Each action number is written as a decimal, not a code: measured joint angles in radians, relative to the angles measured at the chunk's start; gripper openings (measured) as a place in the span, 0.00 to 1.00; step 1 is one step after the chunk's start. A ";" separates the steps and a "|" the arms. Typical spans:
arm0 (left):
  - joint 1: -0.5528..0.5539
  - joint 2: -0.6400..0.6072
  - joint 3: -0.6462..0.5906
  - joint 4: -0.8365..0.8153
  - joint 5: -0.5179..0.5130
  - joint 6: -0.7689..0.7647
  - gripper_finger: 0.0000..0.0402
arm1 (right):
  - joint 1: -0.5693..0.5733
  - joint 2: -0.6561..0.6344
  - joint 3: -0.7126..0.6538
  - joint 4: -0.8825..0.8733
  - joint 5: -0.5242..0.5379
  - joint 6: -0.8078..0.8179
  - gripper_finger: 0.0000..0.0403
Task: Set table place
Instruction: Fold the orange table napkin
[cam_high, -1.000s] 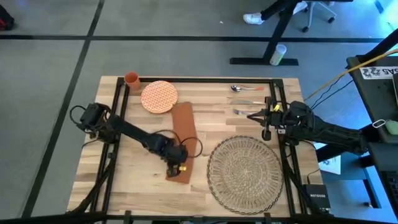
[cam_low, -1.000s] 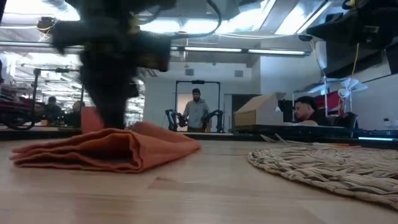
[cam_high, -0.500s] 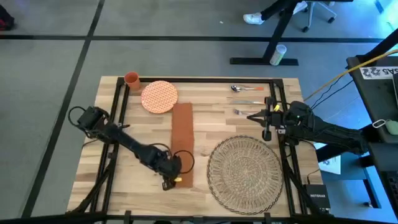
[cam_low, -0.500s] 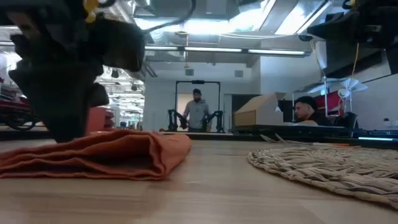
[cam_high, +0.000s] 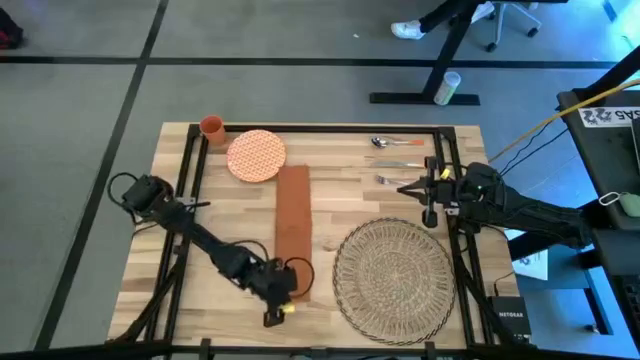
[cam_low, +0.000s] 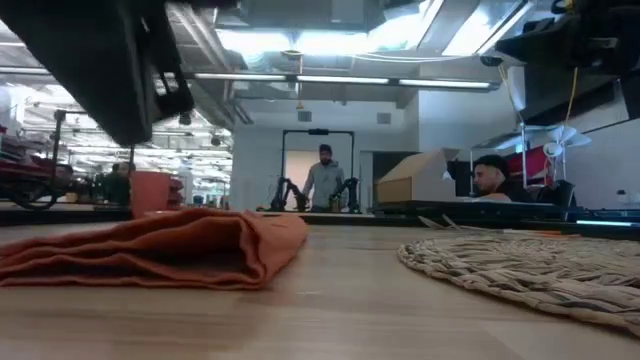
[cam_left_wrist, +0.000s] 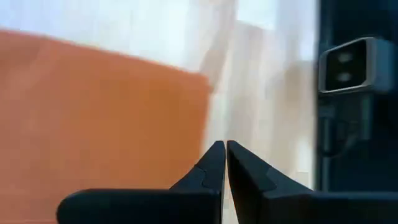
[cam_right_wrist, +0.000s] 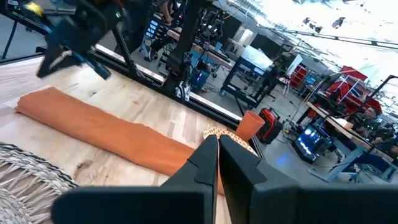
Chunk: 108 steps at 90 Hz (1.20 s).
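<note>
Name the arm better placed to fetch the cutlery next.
Right: its gripper hovers beside the metal fork and spoon, while the left gripper sits at the table's near edge, past the rust-orange napkin.

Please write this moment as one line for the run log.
left gripper: jaws shut, empty, lifted near napkin's front end | right gripper: jaws shut, waiting by cutlery | place: bare | plate: far side of table

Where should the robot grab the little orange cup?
Best guess: pinch the orange cup across its round rim, coming straight down. It stands upright and open at the table's far left corner, and a black frame rail beside it crowds sideways approaches.
</note>
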 joint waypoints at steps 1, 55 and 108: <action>-0.003 0.004 0.005 -0.013 -0.005 -0.003 0.00 | 0.000 0.000 0.000 0.000 0.000 0.000 0.00; -0.025 0.216 0.203 -0.268 -0.020 -0.102 0.01 | 0.000 0.000 0.000 -0.002 0.000 0.000 0.00; -0.007 0.216 0.282 -0.307 0.073 -0.053 0.23 | 0.000 0.000 0.000 -0.002 0.000 0.000 0.00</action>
